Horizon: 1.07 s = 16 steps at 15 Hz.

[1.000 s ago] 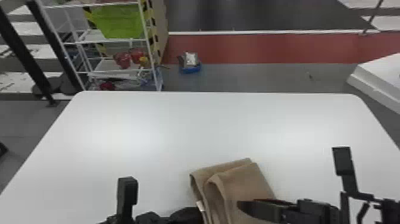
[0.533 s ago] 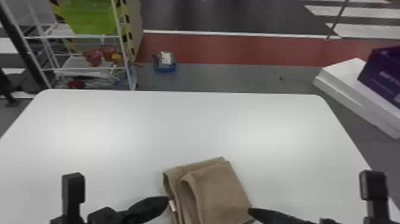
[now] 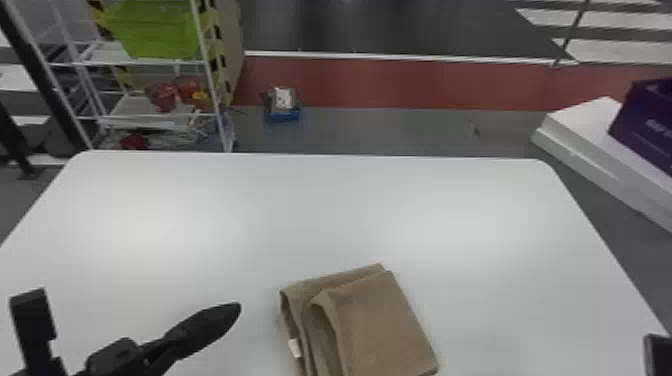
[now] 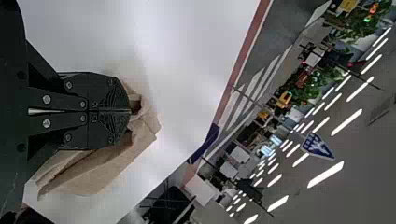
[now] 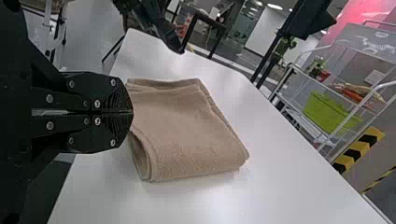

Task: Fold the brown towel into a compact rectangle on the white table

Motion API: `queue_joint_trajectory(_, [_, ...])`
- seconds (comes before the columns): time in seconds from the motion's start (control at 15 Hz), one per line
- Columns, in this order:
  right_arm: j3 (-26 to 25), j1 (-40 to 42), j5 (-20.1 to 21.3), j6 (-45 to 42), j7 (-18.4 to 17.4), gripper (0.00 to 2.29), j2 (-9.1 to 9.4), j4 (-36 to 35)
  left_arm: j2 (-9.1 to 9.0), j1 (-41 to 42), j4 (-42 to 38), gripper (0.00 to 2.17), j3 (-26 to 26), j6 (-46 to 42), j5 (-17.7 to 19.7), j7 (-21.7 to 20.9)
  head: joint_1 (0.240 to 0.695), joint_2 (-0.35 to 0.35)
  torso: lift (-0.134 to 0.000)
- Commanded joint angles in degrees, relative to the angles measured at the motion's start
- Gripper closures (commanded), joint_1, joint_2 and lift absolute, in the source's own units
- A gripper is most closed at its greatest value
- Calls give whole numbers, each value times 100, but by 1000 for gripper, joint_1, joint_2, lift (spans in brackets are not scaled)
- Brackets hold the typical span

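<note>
The brown towel (image 3: 380, 325) lies folded in layers on the white surface (image 3: 320, 215), near 6 o'clock in the head view, its small white tag (image 3: 295, 348) at its 8 o'clock side. My left gripper (image 3: 239, 306) is at the towel's 9 o'clock, just apart from it, fingers pressed together on nothing. My right arm (image 3: 658, 355) shows at its 3 o'clock; in the right wrist view my right gripper (image 5: 133, 112) has its fingers pressed together too.

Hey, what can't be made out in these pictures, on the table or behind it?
Towel, near end: cut off by the head view's bottom edge.
Towel, part: hidden behind the left gripper in the left wrist view.
Tag, any print: too small, head view.
Red things behind: too small to name, head view.
</note>
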Motion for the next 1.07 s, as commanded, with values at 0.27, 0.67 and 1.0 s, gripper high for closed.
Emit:
queue_joint_trajectory(0.27, [459,188,1044,-249,-308,1956,5,-238,-16,-13,-12,1359,669,98,601,-171,695,13,-123])
queue_joint_trajectory(0.67, [829,-182,1528,-354,-712,1956,5,52,-16,-57,6,1359,687,98,548,-171,695,33,-123])
queue_joint_trajectory(1.0, [1075,-770,1879,-249,-888,1956,5,483,2,-66,59,1359,669,116,355,-207,695,37,-123])
